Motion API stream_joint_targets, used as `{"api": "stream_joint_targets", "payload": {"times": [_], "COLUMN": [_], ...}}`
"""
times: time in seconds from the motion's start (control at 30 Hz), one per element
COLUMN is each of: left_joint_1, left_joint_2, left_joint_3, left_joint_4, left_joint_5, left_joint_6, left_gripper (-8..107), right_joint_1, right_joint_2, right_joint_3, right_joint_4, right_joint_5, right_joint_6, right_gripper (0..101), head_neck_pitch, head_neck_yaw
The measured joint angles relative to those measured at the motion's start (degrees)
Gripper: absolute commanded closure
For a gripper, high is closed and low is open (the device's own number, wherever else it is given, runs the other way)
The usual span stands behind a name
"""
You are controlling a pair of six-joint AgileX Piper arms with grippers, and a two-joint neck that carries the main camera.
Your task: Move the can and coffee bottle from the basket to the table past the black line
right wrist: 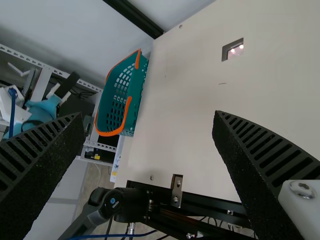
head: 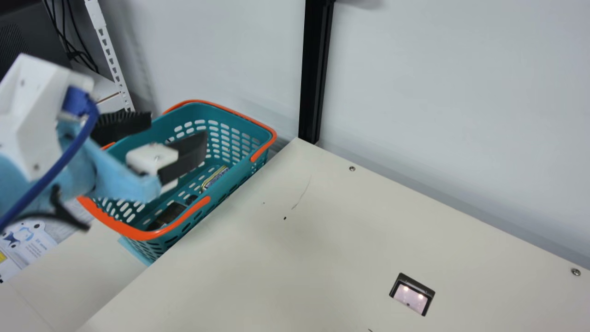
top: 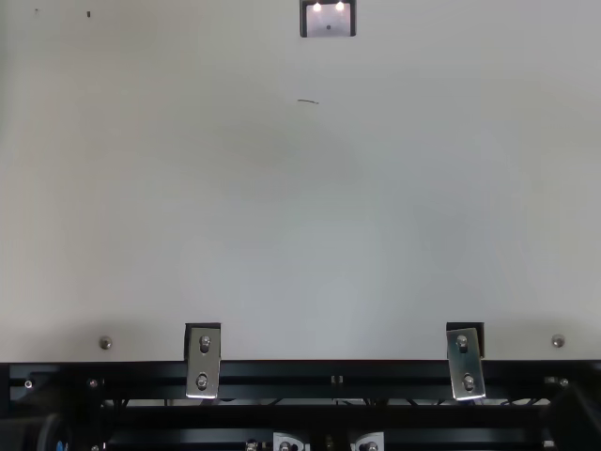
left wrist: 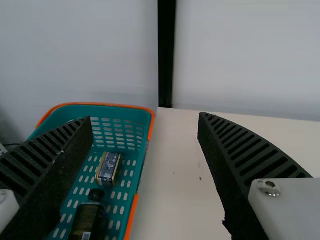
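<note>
In the main view my left gripper (head: 154, 140) hangs over the near left part of the teal basket (head: 239, 177), its fingers apart and nothing between them. The left wrist view shows this gripper (left wrist: 145, 118) open too. On the basket floor lie the can (left wrist: 108, 169), a boxy gold-edged tin, and the dark coffee bottle (left wrist: 88, 220) with its black cap. The main view also has the can (head: 215, 178) and part of the bottle (head: 168, 214) behind the basket's side. My right gripper (right wrist: 149, 115) is open and empty, with the table beyond it.
The basket stands against the left edge of the cream table (head: 286, 258), its orange handles folded down. A black post (head: 315, 69) rises at the wall behind. The table has a square cutout (top: 328, 21) and a short dark mark (top: 308, 101). Metal brackets (top: 203, 362) line its front edge.
</note>
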Motion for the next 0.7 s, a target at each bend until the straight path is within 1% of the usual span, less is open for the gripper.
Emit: {"api": "stream_joint_targets", "payload": {"times": [0.17,0.27,0.5,0.63,0.7], "left_joint_1": [6.19,9.83,18.42,23.3,25.44], "left_joint_2": [11.08,17.57,31.69,39.15,42.14], "left_joint_3": [-6.18,-9.7,-18.89,-24.16,-26.06], "left_joint_4": [-6.12,-10.82,-23.98,-29.98,-32.01], "left_joint_5": [-2.67,-2.97,0.61,3.81,4.93], "left_joint_6": [7.63,13.42,29.69,39.13,42.61], "left_gripper": [9,9,9,9,9], "right_joint_1": [0.0,0.0,0.0,0.0,0.0], "right_joint_2": [0.0,0.0,0.0,0.0,0.0], "right_joint_3": [0.0,0.0,0.0,0.0,0.0], "right_joint_4": [0.0,0.0,0.0,0.0,0.0], "right_joint_5": [0.0,0.0,0.0,0.0,0.0], "right_joint_6": [0.0,0.0,0.0,0.0,0.0], "right_gripper": [0,0,0,0,0], "head_neck_pitch": [0.0,0.0,0.29,0.0,0.0], "head_neck_yaw": [0.0,0.0,0.0,0.0,0.0]}}
